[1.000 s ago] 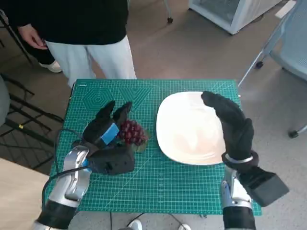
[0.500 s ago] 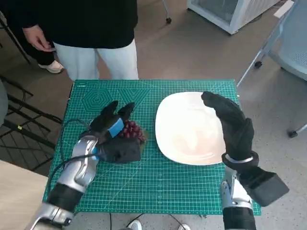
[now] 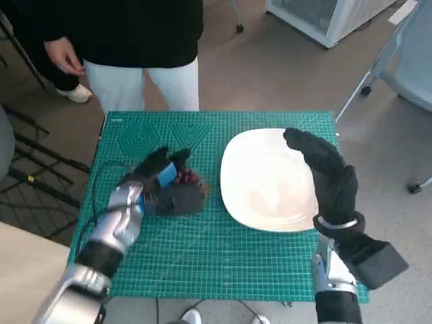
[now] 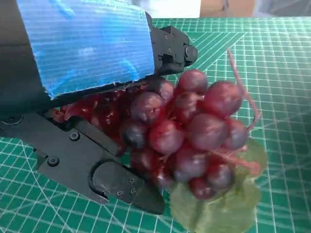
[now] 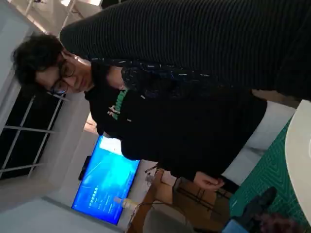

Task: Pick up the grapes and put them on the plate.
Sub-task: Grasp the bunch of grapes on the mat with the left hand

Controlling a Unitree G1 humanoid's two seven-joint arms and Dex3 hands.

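A bunch of dark red grapes (image 3: 188, 178) with a green leaf lies on the green mat, left of the white plate (image 3: 266, 179). My left hand (image 3: 165, 187) covers the bunch from the left, so only a few berries show in the head view. In the left wrist view the grapes (image 4: 194, 131) sit between a black finger (image 4: 116, 179) under them and the blue-taped back above, while the leaf (image 4: 221, 206) still touches the mat. My gloved right hand (image 3: 325, 173) hovers over the plate's right side, fingers stretched out and holding nothing.
A person in a black top and white trousers (image 3: 145, 77) stands at the table's far edge, and also shows in the right wrist view (image 5: 184, 116). The mat's right edge (image 3: 347, 202) runs close to the plate. A wheeled chair (image 3: 405, 61) stands at the far right.
My left hand has slid right and forward onto the grapes and its fingers have curled down around them. The person has shifted right. The right hand has stayed put.
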